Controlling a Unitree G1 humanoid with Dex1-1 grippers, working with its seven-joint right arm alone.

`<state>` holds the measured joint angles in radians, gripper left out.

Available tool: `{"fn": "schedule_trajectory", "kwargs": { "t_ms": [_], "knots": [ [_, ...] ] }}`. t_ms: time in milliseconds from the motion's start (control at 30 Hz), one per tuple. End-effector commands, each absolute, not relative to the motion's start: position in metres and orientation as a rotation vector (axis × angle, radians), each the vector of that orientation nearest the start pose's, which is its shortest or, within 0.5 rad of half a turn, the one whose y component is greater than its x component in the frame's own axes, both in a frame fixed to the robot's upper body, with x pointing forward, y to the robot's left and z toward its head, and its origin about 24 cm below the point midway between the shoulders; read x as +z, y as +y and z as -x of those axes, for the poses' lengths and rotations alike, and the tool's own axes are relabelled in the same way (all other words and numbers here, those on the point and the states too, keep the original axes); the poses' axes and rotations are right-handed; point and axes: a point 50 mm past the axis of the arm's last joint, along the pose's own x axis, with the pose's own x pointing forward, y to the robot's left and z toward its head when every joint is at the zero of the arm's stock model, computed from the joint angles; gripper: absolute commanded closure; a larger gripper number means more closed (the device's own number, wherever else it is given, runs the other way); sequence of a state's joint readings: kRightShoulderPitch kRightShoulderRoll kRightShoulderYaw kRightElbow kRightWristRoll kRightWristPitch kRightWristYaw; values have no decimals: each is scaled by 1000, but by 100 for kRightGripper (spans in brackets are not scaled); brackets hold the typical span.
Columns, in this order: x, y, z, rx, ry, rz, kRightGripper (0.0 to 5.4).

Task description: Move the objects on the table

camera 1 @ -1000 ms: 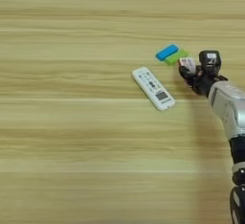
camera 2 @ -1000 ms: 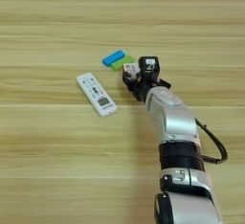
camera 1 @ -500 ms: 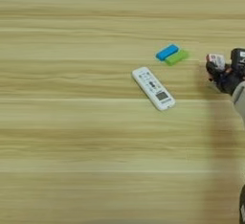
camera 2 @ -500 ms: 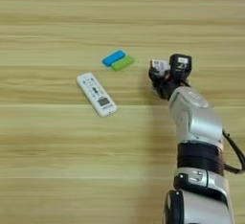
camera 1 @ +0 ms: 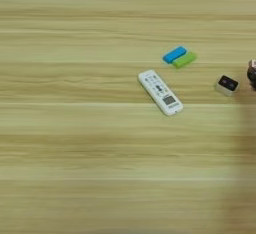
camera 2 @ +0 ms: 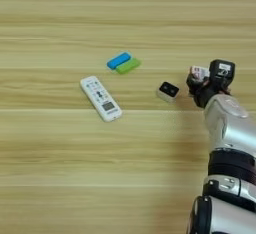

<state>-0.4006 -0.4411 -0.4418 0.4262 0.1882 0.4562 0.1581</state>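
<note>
While the tool (camera 2: 198, 83) sits at the right of the wood-grain table (camera 2: 60, 178), I cannot tell if it grips the red piece (camera 2: 199, 71) at its tip. Risks, as I judge: the flat piece slips, or the arm clips the black-topped box (camera 2: 168, 91) nearby. Blue block (camera 2: 118, 60) and green block (camera 2: 128, 66) are smooth, oblong and touching, near the white remote (camera 2: 101, 98).

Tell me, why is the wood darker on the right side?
In the left eye view, a soft dim band falls on the table at the right edge; in the right eye view, that darker patch lies beside the silver forearm, so it is likely the arm's shadow.
</note>
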Motion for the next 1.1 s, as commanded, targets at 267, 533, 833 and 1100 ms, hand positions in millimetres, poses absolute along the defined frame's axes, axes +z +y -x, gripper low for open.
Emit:
{"fn": "schedule_trajectory", "kwargs": {
  "t_ms": [267, 533, 833, 1100],
  "knots": [
    [91, -343, -312, -350, 271, 6, 331],
    [83, -345, -314, -351, 305, 12, 331],
    [81, -345, -315, -347, 313, 15, 331],
    [80, -344, -316, -340, 319, 20, 331]
  ]
}}
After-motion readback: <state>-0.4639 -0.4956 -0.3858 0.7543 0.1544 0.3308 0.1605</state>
